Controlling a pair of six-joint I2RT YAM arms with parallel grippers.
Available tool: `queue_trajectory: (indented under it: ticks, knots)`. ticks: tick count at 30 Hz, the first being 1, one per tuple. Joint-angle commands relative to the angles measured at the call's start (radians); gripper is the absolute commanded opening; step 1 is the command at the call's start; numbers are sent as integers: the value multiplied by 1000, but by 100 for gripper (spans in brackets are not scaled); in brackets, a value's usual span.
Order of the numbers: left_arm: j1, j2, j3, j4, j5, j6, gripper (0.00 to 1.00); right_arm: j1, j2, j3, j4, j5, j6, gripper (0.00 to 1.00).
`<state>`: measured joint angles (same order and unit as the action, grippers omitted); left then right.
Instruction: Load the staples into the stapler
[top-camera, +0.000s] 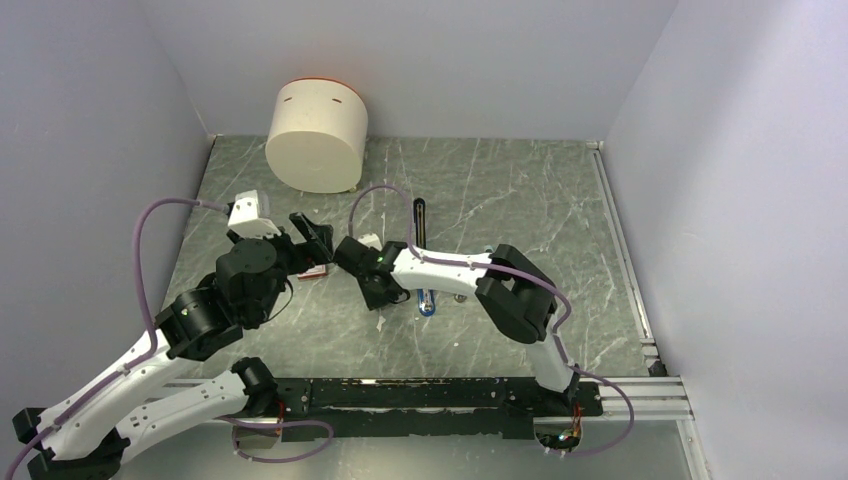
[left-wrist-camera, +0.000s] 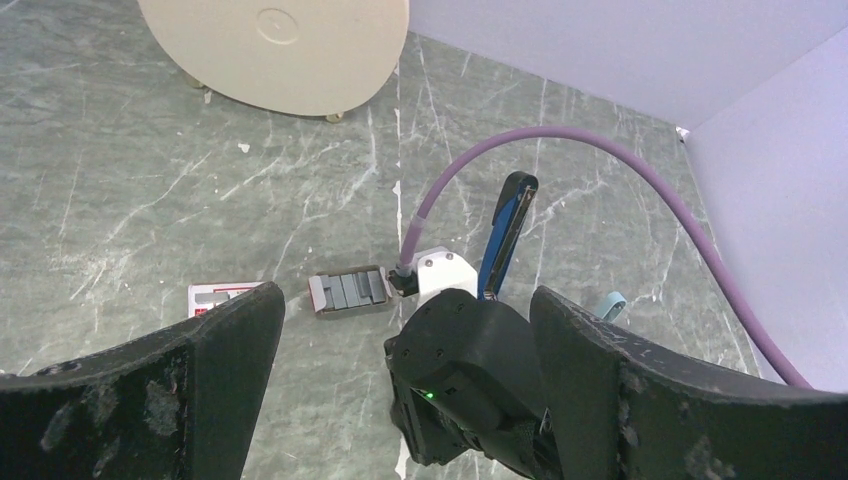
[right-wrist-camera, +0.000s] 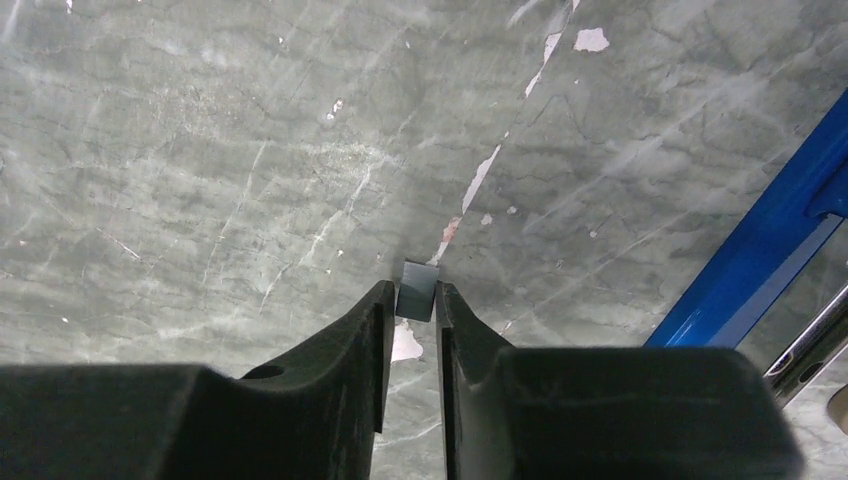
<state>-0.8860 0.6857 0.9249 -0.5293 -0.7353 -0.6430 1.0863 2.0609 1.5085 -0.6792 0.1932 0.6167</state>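
- Left arm: extends from its near-left base forward and inward, with the wrist raised.
- Left gripper: jaws at full spread. In the left wrist view, its two fingers frame the wrist of the other arm.
- Right arm: elbow sharply folded, with the forearm running leftward toward the left gripper.
- Right gripper: pointed downward, jaws almost closed, with the fingertips on either side of a small grey staple block.

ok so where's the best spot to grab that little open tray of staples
Probably the staple tray by its two long side walls, pinched across the narrow width at mid-length, coming straight down. It lies flat, open side up, so those walls are the exposed edges.
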Motion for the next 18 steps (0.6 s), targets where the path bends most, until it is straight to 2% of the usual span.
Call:
queue_trajectory:
  ticks: [1, 6, 18]
  knots:
    - [7, 0, 33, -6, -26, 11, 97, 1, -19, 16, -7, 16, 10, 28]
    - [6, -1, 30, -5, -32, 13, 97, 4, -11, 32, -11, 20, 16, 40]
    - [6, -9, 17, 3, -44, 20, 97, 2, 31, 62, -33, 68, 120, 33]
